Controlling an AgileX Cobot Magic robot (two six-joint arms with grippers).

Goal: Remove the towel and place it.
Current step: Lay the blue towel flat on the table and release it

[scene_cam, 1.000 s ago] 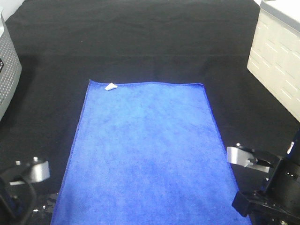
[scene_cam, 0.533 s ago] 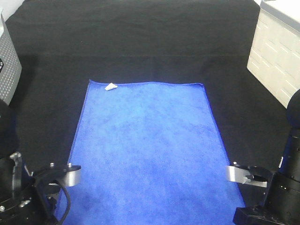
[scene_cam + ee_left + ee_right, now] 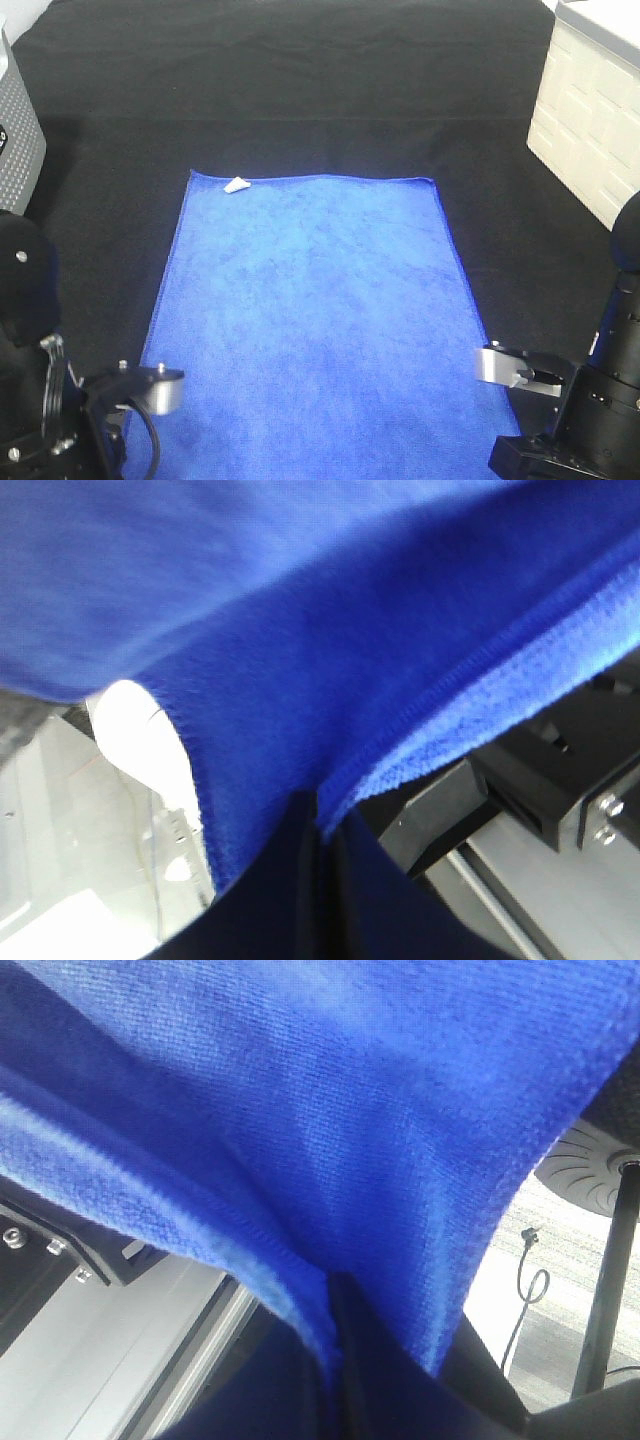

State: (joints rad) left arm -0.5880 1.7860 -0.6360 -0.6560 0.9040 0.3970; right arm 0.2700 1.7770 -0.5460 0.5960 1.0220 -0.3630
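The blue towel (image 3: 310, 310) lies flat on the black table cloth (image 3: 300, 80), with a small white tag (image 3: 235, 185) at its far left corner; its near end runs out of the exterior view. My left arm (image 3: 60, 420) and right arm (image 3: 590, 410) stand at the towel's near corners. In the left wrist view the left gripper (image 3: 320, 825) is shut on the towel's (image 3: 330, 660) stitched hem. In the right wrist view the right gripper (image 3: 340, 1300) is shut on the towel's (image 3: 300, 1090) edge. The fingertips are hidden in the cloth.
A grey perforated box (image 3: 15, 140) stands at the left edge of the table. A white panelled box (image 3: 590, 110) stands at the right edge. The metal table frame (image 3: 540, 880) shows below the towel, and so does a stand on the floor (image 3: 605, 1250).
The left arm has moved right and in toward the towel's near left corner. The right arm has shifted a little left and nearer. The towel on the table has not visibly moved.
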